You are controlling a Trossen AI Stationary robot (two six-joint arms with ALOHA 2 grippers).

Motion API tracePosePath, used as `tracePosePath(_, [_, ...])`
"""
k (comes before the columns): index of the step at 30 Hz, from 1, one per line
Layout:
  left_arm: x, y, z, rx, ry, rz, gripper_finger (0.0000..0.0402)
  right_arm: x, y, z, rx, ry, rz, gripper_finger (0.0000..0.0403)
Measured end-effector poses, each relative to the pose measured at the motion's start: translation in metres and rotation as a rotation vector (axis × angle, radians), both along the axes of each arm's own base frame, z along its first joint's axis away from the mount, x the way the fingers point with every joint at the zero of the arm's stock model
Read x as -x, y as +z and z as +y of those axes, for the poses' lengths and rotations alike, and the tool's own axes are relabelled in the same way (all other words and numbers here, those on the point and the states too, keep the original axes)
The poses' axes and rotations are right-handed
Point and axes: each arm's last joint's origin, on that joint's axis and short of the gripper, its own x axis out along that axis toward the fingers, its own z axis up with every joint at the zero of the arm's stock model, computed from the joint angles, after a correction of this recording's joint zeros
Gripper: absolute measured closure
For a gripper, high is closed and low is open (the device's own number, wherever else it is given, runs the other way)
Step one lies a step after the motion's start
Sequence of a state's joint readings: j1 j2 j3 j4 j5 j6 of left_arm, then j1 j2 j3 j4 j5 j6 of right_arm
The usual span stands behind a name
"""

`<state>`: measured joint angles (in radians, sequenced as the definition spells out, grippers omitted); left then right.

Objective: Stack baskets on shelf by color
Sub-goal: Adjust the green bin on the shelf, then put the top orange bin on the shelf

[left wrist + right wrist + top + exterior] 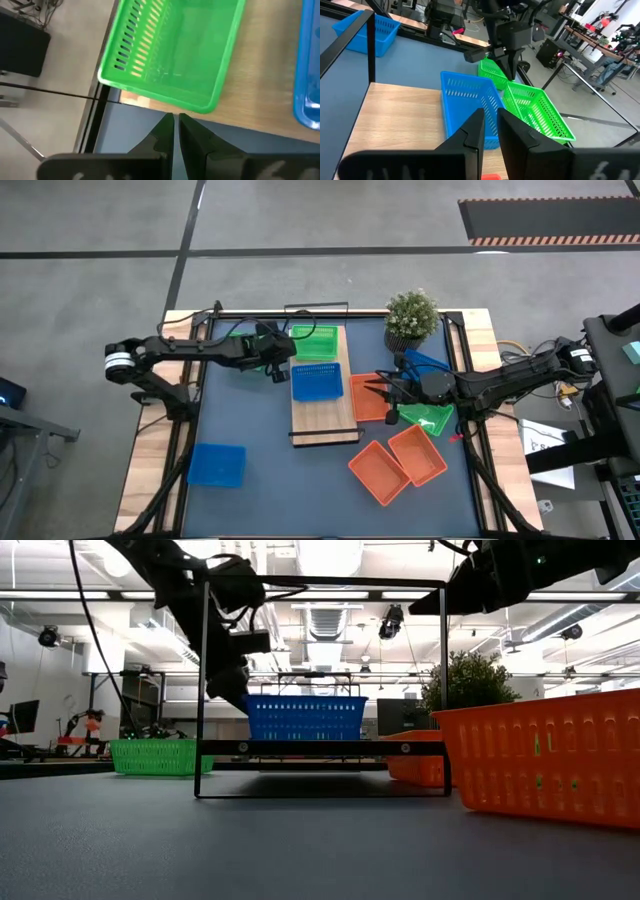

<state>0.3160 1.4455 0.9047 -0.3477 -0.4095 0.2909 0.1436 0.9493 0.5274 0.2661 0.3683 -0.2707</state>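
No readable writing shows anywhere. On the shelf [325, 418] sit a green basket [316, 342] and a blue basket [317, 382]. The left gripper [277, 367] and the right gripper [375, 389] hover beside it, jaws clenched and empty.

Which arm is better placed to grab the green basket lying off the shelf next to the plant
Right. The right gripper hovers just beside that green basket, empty. The left gripper is across the shelf, by the green basket already there.
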Motion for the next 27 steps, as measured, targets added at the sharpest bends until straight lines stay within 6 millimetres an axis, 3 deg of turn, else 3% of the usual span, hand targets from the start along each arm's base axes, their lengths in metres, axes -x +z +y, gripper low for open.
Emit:
tracePosePath(20, [-0.001, 0.007, -0.004, 0.055, 0.023, -0.101, 0.0391, 0.0, 0.0, 0.0, 0.002, 0.0, 0.001, 0.036])
tracePosePath(24, [0.005, 0.021, -0.015, 0.065, 0.05, -0.187, 0.0391, 0.0, 0.0, 0.0, 0.0, 0.0, 0.001, 0.036])
tracePosePath(27, [0.01, 0.032, -0.034, 0.055, -0.007, -0.267, 0.0391, 0.0, 0.0, 0.0, -0.015, -0.004, -0.002, 0.036])
